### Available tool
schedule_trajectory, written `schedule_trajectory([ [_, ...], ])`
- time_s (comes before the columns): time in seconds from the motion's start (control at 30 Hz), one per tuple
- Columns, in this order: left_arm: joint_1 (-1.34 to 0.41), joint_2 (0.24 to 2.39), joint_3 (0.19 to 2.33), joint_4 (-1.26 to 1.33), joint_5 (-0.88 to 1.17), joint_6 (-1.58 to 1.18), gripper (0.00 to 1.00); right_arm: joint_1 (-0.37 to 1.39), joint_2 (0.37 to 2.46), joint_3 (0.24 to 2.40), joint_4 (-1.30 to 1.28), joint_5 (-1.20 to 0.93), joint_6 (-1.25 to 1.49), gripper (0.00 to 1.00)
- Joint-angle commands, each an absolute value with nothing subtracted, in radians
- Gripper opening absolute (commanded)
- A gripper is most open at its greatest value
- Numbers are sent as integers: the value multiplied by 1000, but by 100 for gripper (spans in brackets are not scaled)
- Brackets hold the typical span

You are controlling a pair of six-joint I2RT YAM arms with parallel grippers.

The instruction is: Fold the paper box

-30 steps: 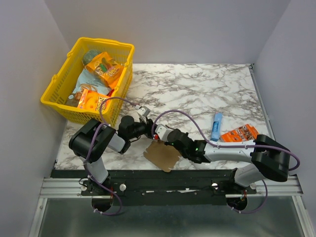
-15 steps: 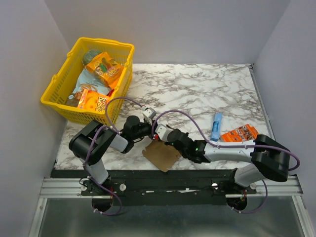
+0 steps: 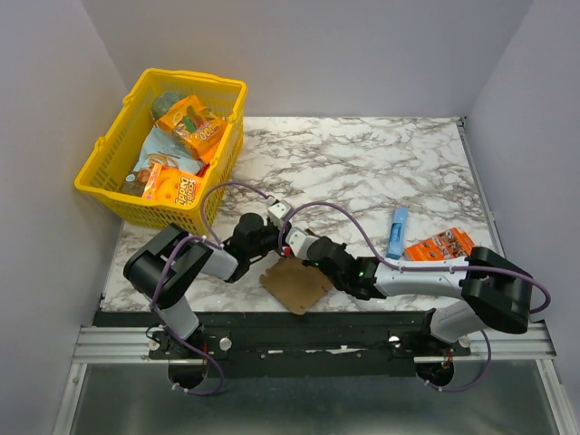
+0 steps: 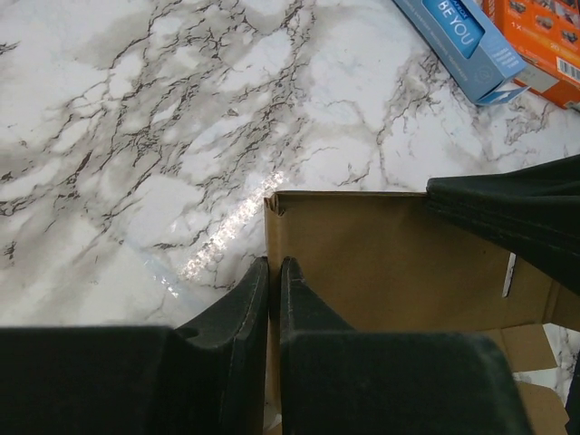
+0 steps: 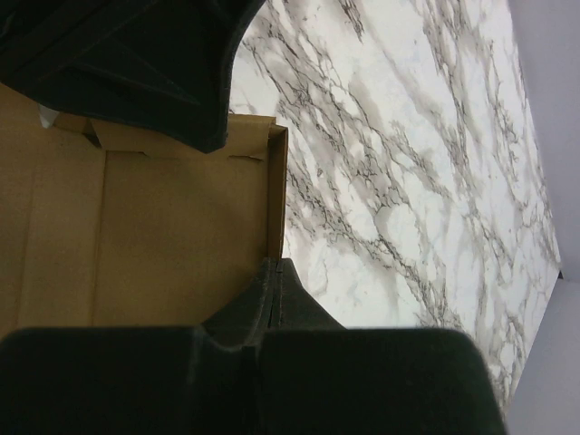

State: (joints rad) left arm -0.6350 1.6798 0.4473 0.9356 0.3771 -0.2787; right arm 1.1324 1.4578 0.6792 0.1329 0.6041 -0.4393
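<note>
Left pincer point(image 4: 274, 276) has narrowed and slid rightward, now pinching one edge of the paper box point(image 3: 296, 286); right pincer point(image 5: 275, 272) clamps another edge; box sits by the near edge of the bench point(image 3: 381, 163).

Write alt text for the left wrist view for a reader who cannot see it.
The left tool pinches an edge of the brown paper box, near a corner, over a marble table. The dark right arm covers the box's opposite end; a blue packet and an orange packet lie beyond.
</note>
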Motion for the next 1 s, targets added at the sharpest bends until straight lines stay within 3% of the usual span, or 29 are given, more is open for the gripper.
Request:
schedule_trajectory([
  [0.0, -681, 1657, 449, 859, 367, -230, 8, 1140, 1466, 680, 190, 624, -404, 1],
  [0.07, -699, 1640, 439, 851, 321, -218, 5, 1137, 1460, 684, 193, 643, -381, 1],
  [0.13, -710, 1608, 427, 848, 252, -210, 0, 1132, 1447, 689, 187, 667, -333, 10],
  [0.3, -733, 1534, 374, 856, 86, -196, 0, 1101, 1356, 725, 85, 707, -116, 54],
  [0.4, -747, 1506, 354, 873, -23, -193, 0, 1078, 1295, 753, -27, 727, 73, 71],
  [0.63, -801, 1496, 328, 937, -221, -192, 0, 990, 1166, 782, -358, 660, 598, 78],
  [0.8, -856, 1497, 313, 986, -322, -187, 0, 959, 1092, 793, -364, 459, 922, 84],
  [0.97, -910, 1503, 305, 1037, -452, -169, 0, 939, 1135, 747, -203, 266, 1187, 86],
])
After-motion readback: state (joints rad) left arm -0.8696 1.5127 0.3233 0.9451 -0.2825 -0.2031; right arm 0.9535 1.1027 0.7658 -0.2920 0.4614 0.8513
